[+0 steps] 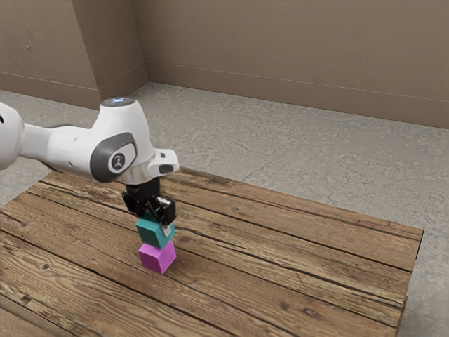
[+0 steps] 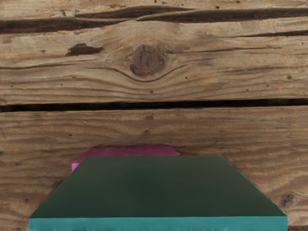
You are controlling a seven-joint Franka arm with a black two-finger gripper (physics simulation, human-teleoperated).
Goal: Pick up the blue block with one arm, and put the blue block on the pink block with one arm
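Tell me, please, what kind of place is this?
Probably a bare simulated test room: plain brown walls, a speckled grey floor, and a rough plank table where the gripper holds a blue block just above a pink block.

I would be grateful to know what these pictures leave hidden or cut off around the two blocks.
Wrist view: the blue block covers most of the pink block, and the picture's edge cuts the blue block off.
Exterior view: the blue block hides the pink block's top.
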